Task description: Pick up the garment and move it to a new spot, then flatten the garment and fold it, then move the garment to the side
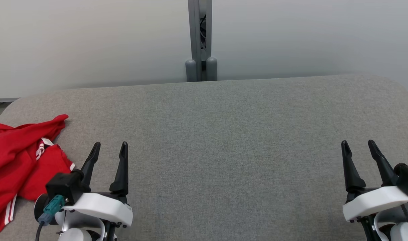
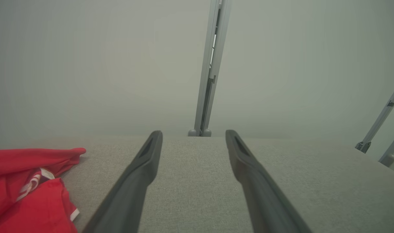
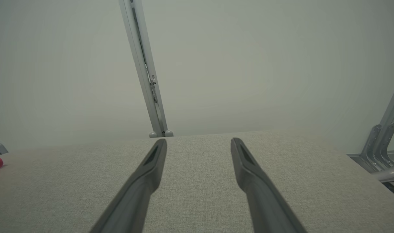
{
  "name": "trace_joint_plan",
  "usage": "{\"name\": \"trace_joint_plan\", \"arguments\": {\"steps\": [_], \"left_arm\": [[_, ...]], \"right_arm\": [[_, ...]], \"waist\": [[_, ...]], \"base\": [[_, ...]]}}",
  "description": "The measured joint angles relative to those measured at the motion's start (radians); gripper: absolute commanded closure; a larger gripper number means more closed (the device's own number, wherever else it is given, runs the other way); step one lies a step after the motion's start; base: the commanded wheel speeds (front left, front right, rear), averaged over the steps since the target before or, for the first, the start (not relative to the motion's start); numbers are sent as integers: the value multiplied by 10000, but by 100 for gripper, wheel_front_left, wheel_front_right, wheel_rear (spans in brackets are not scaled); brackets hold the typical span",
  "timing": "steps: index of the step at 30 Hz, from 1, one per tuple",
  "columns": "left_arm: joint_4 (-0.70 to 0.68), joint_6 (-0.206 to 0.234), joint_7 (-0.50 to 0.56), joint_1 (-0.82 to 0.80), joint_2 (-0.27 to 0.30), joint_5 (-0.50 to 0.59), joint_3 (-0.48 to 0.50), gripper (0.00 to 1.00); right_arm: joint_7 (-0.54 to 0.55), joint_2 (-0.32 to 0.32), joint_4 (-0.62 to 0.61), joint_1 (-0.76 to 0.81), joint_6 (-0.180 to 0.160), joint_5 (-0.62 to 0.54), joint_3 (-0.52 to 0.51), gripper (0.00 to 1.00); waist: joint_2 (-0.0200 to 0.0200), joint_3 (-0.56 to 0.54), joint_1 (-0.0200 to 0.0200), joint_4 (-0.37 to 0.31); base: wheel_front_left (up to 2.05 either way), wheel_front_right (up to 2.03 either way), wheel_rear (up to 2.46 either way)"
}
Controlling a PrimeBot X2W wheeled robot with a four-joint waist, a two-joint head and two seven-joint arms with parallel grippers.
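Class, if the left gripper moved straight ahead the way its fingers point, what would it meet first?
Probably nothing on the table: the left gripper points over bare cloth, the red garment lying off to its left. Beyond, perhaps the grey post.

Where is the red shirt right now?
In the head view, the red shirt lies crumpled at the left end of the grey table. It is just to the left of the open left hand.

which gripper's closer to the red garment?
The left gripper: it sits next to the red garment at the left end of the table, jaws open and empty. The right gripper is at the opposite end, also open.
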Motion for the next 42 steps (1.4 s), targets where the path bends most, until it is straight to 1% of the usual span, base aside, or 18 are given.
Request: {"name": "trace_joint_plan", "arguments": {"steps": [8,19,31,42], "left_arm": [[-105,90,81,98,17,474,38,0],[-125,188,334,107,81,1204,128,0],[-48,226,717,129,127,1680,188,0],[-12,403,836,130,165,2151,217,0]], "right_arm": [[-332,134,17,116,2,-203,-13,0],[-374,224,42,233,2,-376,90,0],[-769,290,-27,403,2,-483,219,0],[-1035,353,-2,470,2,-874,382,0]], "waist": [[0,34,0,24],[0,-10,0,64],[0,-19,0,86],[0,-93,0,74]], "base": [[0,0,0],[0,0,0],[0,0,0],[0,0,0]]}}
